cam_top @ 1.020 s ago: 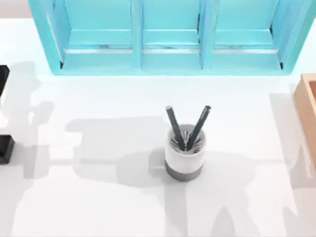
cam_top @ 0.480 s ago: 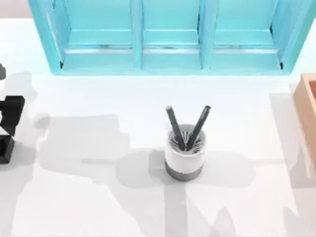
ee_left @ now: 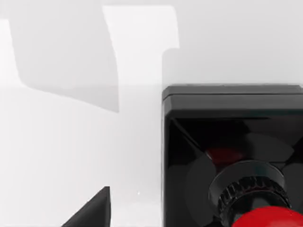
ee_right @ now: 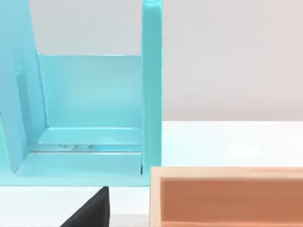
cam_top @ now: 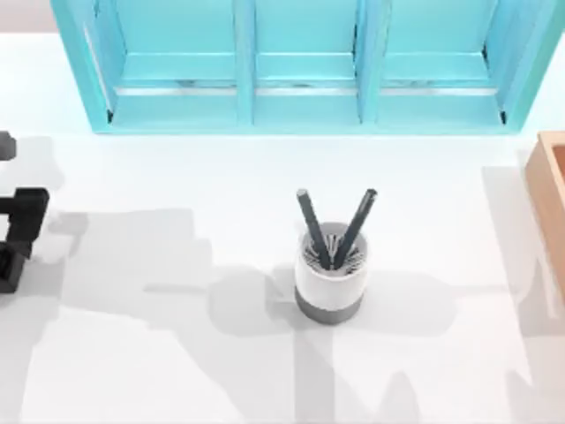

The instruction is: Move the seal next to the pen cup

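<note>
1. At the worktop's [cam_top: 177, 353] far left edge, top view: the left pincer [cam_top: 24, 212] is in frame, just above a black block [cam_top: 9, 265] cut by the edge. I take that block for the seal's base.
2. Change vs. 1.0 s ago: the pincer body has come in from the edge and sits lower and further inward. Its shadow has shifted across the left half of the worktop. The black block and the pen cup [cam_top: 328, 278] have not moved.
3. Left wrist view: the seal [ee_left: 232, 156] is close under the cam, resting on the worktop, with its red knob [ee_left: 265, 217] toward the cam.
4. Pincer state: I cannot tell how far it is open. It has no visible hold on the seal; nothing else is carried.
5. Meaning for the task: I read this as the approach phase. The arm is lining up over the seal, and the grasp is not yet made.
6. Seal vs. target: well apart. The pen cup stands upright near the worktop's centre, two pens in a V, with free worktop all round it.
7. Remaining steps: grasp, lift, carry rightward, set down beside the cup w/o knocking the pens.
8. My right arm is parked off the right side, its wrist cam facing the blue shelf unit [ee_right: 90, 118] and the wooden tray [ee_right: 227, 194].
</note>
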Available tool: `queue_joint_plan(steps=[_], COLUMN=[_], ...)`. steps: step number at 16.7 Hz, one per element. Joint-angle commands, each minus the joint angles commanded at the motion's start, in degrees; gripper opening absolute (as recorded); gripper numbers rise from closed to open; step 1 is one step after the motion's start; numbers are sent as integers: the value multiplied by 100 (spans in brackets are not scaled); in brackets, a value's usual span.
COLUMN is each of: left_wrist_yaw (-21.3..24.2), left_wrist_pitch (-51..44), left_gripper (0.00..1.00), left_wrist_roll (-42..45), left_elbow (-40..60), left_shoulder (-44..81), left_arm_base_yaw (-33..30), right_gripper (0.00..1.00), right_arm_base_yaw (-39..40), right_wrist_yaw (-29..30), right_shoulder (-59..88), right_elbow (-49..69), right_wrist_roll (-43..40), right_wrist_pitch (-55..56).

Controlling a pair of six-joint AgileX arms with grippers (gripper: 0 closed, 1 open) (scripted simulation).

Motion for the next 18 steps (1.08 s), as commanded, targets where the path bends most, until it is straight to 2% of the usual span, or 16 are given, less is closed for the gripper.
queue_joint_plan(steps=[12, 18], left_wrist_yaw=[0, 0], left_wrist_pitch=[0, 0], left_gripper=[2, 0], left_wrist_roll=[0, 0], left_elbow=[0, 0], left_shoulder=[0, 0], left_arm_base_yaw=[0, 0], right_gripper=[100, 100], right_arm_base_yaw=[0, 0], right_wrist_yaw=[0, 0], right_shoulder=[0, 0], right_elbow=[0, 0], right_wrist_roll=[0, 0], right_wrist_pitch=[0, 0])
